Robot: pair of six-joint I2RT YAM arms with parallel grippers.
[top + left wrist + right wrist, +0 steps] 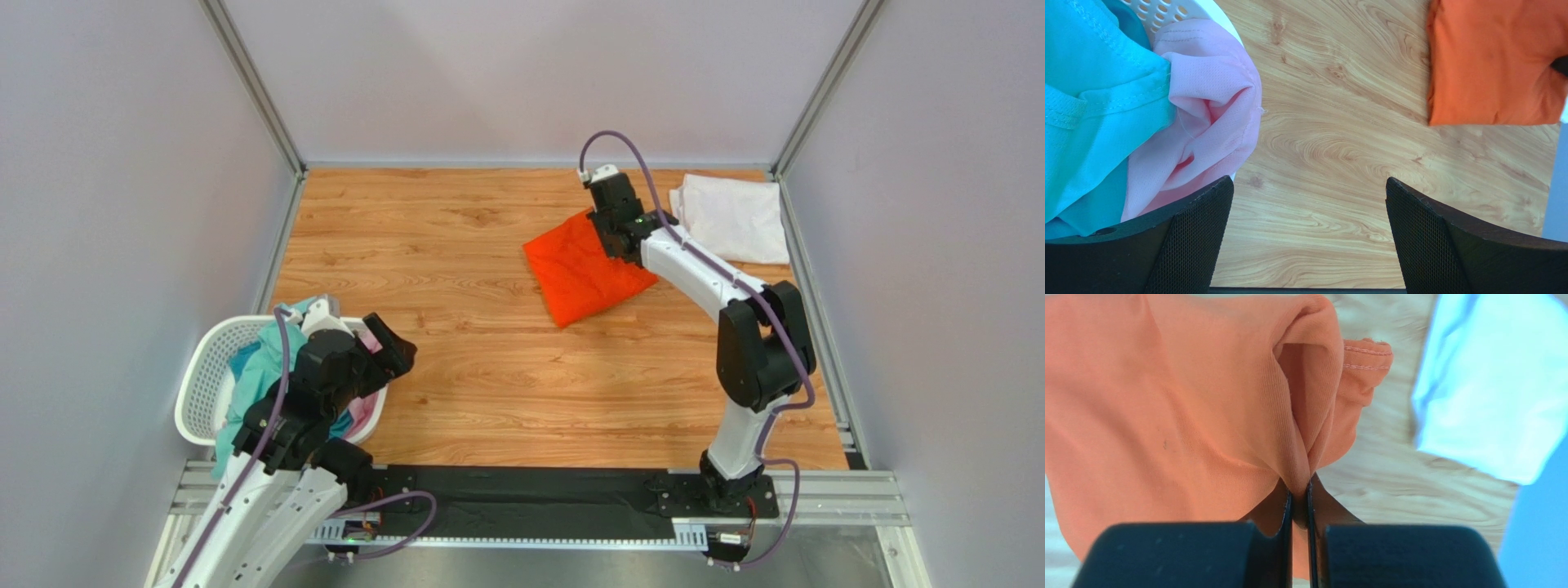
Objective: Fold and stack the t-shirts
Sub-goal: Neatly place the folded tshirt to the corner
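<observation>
Right jaws tight on orange t-shirt (1168, 416)

A basket (196, 395) was set at the near left edge of the table (491, 368), with shirts (252, 374) heaped in it. A folded shirt (570, 279) was laid right of centre, toward the back. A second shirt (736, 218) was laid near it, to its right, in the far right corner.

Left hand (1308, 199) wide; teal shirt (1097, 116), pink shirt (1207, 110) (in basket (1171, 11)), orange shirt (1490, 61).
</observation>
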